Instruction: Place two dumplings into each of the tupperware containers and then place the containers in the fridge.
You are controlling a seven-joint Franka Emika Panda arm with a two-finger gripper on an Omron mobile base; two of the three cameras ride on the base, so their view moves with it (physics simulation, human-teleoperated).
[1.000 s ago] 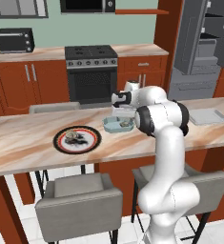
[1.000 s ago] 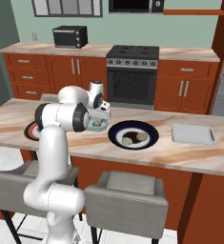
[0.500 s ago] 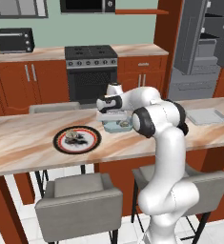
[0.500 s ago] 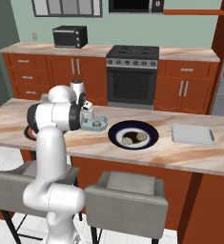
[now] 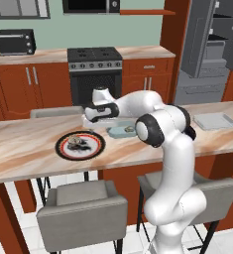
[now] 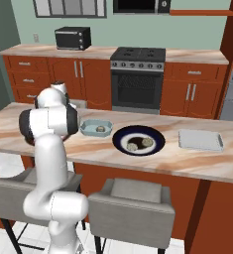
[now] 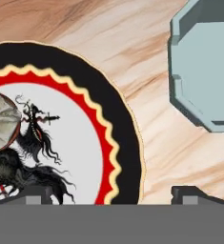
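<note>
My gripper (image 5: 93, 118) hangs open over the counter, between the red-and-black-rimmed plate (image 5: 63, 151) and the pale blue tupperware container (image 5: 117, 132). In the hand view its fingertips (image 7: 35, 193) straddle the plate's rim (image 7: 118, 143), with nothing between them. One beige dumpling (image 7: 1, 124) lies on that plate at the left edge, and the blue container (image 7: 204, 71) sits at the upper right. Another dumpling (image 6: 101, 129) lies inside the blue container (image 6: 88, 128). Two more dumplings (image 6: 139, 144) rest on the dark-blue plate (image 6: 123, 134). The pale grey container (image 6: 201, 140) stands at the right. The fridge (image 5: 207, 44) stands open at the far right.
Two grey stools (image 5: 83, 208) stand along the counter's near edge. Behind the counter are a black-fronted oven (image 6: 137, 89) and wooden cabinets, with a toaster oven (image 5: 13, 41) on the back worktop.
The hand has swung left, from above the blue container to the edge of the red-and-black-rimmed plate. Its jaws have stayed open.
</note>
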